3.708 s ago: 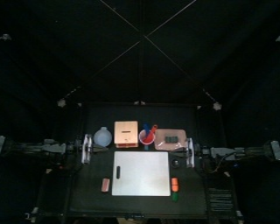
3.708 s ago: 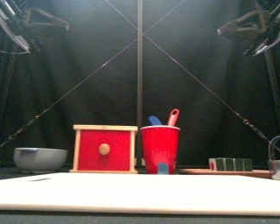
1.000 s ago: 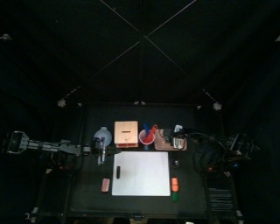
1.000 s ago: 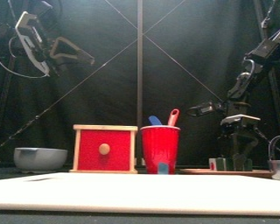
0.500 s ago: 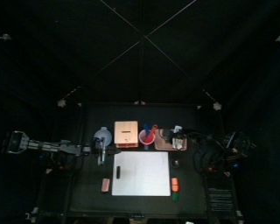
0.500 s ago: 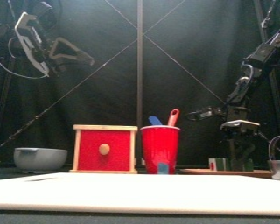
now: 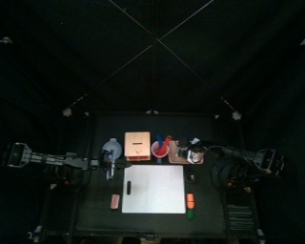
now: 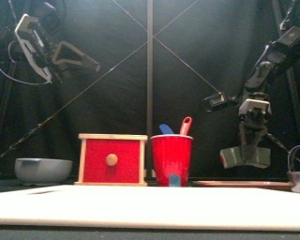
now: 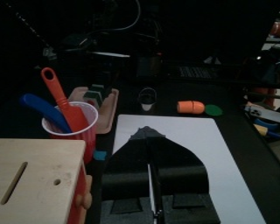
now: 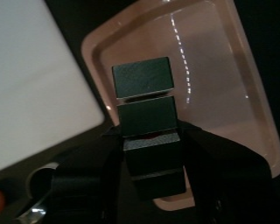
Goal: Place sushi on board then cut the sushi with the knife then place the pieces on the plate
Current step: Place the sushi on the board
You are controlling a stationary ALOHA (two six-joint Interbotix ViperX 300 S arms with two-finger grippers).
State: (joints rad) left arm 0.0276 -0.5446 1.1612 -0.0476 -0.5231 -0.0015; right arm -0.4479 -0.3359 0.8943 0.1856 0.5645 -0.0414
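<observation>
With the right claw pinching the sushi roll above the pink tray, carry it level to the white board, lowering gently.

Red cup, white board, pink tray, dark green sushi roll, blue-grey bowl

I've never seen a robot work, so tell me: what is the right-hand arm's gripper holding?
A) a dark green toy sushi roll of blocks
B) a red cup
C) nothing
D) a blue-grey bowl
A: the right gripper is shut on the dark green toy sushi roll, held above the flat pink tray.
</observation>
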